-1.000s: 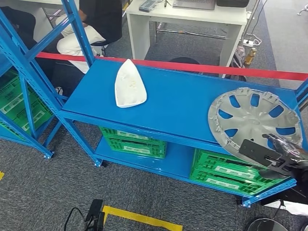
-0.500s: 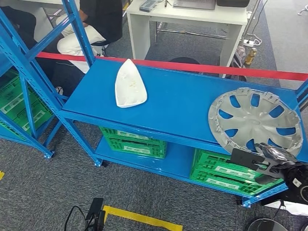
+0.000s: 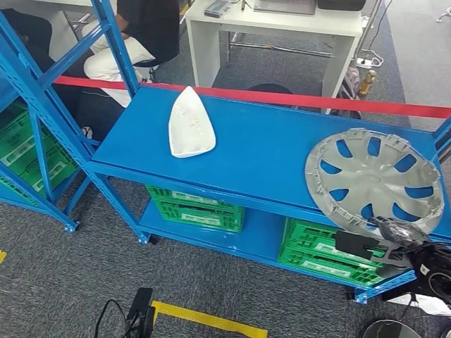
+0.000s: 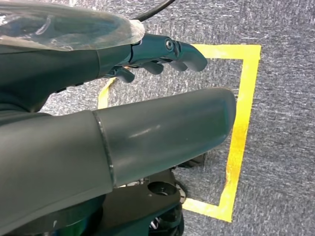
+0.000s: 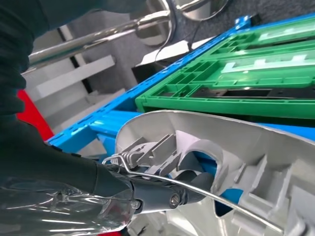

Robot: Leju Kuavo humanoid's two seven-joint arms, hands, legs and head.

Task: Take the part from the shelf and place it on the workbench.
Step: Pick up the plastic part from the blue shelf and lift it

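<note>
A silver wheel cover (image 3: 375, 176) lies inner side up at the right end of the blue shelf (image 3: 255, 155), its near rim hanging over the front edge. My right hand (image 3: 396, 239) is at that near rim, thumb stretched out to the left below it. In the right wrist view a dark finger (image 5: 159, 194) reaches into a spoke opening of the wheel cover (image 5: 230, 142), under its wire ring; no closed grip shows. A white triangular part (image 3: 190, 123) lies further left on the shelf. My left hand (image 4: 111, 59) hangs over the floor, holding nothing.
Green crates (image 3: 196, 208) (image 3: 324, 253) stand at the left and right of the lower shelf level. A red tape (image 3: 298, 100) runs along the shelf's back. A seated person (image 3: 138, 35) and a white desk (image 3: 276, 28) are behind. Yellow floor tape (image 3: 207, 320) marks the carpet in front.
My right hand has sunk lower and drawn back toward me along the wheel cover's near rim. The wheel cover and the white part have stayed in place.
</note>
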